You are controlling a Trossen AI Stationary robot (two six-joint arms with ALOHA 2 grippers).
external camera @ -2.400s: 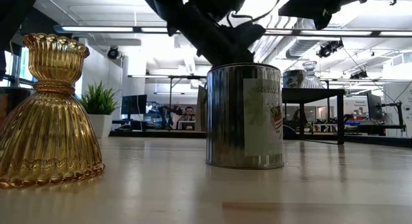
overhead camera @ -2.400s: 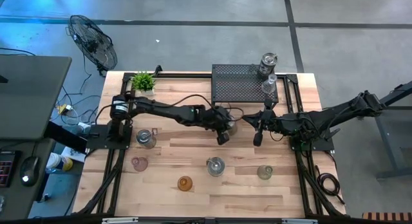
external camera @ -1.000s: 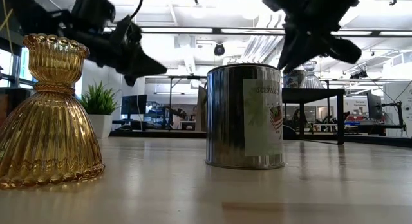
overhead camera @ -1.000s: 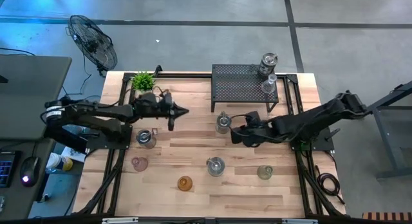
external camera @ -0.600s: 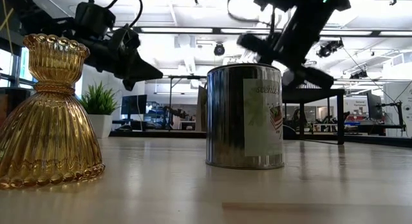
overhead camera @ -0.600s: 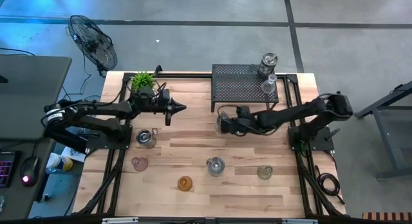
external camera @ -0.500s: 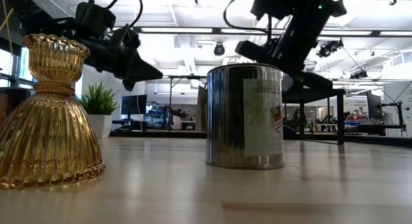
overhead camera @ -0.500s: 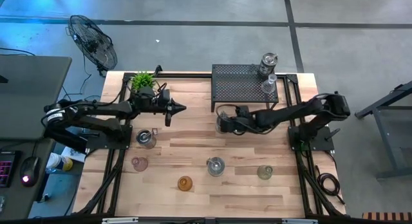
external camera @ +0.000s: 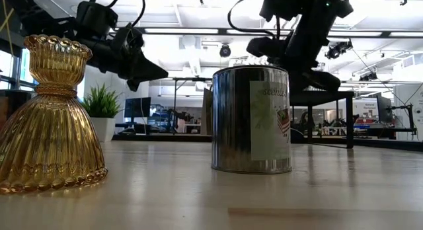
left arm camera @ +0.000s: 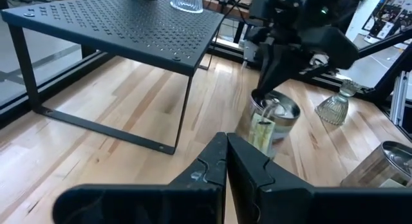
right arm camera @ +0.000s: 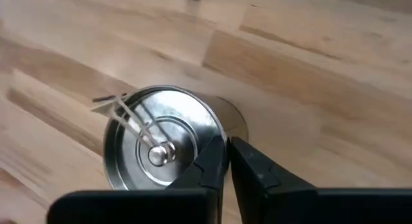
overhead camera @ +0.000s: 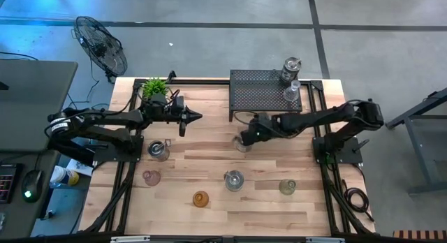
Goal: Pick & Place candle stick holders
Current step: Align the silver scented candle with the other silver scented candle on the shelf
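The right gripper (right arm camera: 225,161) is pinching the rim of a silver tin holder (right arm camera: 164,147), a wick clip sitting inside it, before the mesh rack (overhead camera: 264,91) near the worktop's far edge. The left gripper (overhead camera: 198,118) is hanging shut, empty, well apart.

The silvery tin (external camera: 251,119) carries a paper label with print; none of it can be read

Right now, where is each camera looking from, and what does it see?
High view: overhead, straight down; table, both arms.
Low view: tabletop height, level; amber holder, silver tin, arms above.
Left wrist: shut left gripper, black rack.
Right wrist: shut right gripper pinching the tin's rim.
Both wrist views share that tin.
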